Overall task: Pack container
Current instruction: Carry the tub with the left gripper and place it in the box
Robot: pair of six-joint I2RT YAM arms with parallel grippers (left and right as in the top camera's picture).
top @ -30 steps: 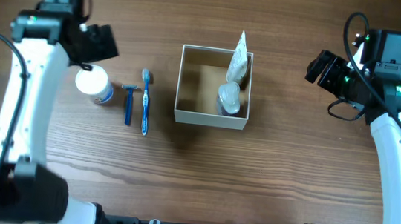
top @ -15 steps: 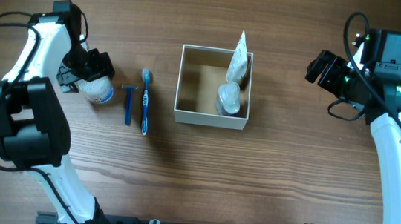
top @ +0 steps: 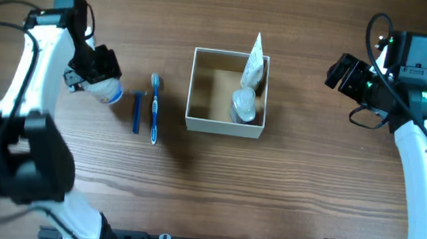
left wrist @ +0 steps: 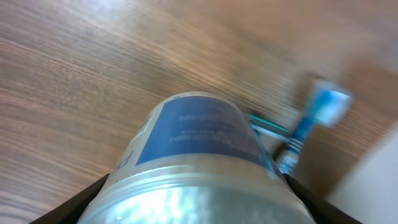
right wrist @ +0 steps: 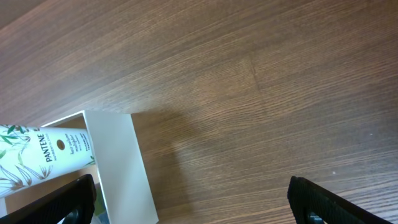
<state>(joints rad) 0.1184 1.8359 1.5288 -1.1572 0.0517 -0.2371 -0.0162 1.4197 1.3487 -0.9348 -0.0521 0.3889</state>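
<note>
— Which step is judged to be in hand?

— The pick-up of the jar (left wrist: 196, 137), it would seem. The container (top: 225, 126) is set at the middle of the tabletop (top: 285, 191). A tube (top: 255, 60) is leaned in its right side, with a round-topped item (top: 243, 105) at the foot of it. A razor (top: 136, 111) and a toothbrush (top: 154, 113) are laid side by side between the jar and the container, not yet packed.

— What is called for next?

— A lift clear of the razor, which lies just beside the jar. Then a carry to the right, over the container's wall, and a lowering into the bare tan left half.

— How is the left pincer (top: 100, 82) found?

— Clenched on the jar. In the wrist view the gap is filled by the jar, and both fingers (left wrist: 87, 202) are pressed to its sides. Whether it is raised off the tabletop cannot be told.

— And the right pincer (top: 342, 72)?

— Spread wide. Nothing is held or touched, and it is kept well apart from the container, off to its right.
</note>
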